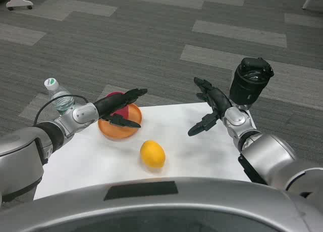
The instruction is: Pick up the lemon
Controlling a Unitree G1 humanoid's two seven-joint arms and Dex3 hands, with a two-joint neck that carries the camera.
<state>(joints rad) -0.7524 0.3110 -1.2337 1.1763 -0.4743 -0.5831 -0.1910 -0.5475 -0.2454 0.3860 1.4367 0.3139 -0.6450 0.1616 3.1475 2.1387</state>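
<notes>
The lemon [152, 153], a smooth yellow oval, is lying on the white table [202, 151], not yet touched, so the reach looks barely begun. The left hand [121, 110] is hovering over the round orange plate [113, 131] just beyond and left of the lemon, fingers spread, grasping nothing. The right hand [209, 108] is hanging well right of the lemon, fingers likewise apart and empty. Next, one hand likely needs lowering over the lemon and closing round its slippery curved skin. A clear plastic bottle [58, 96] is standing far left of it.
</notes>
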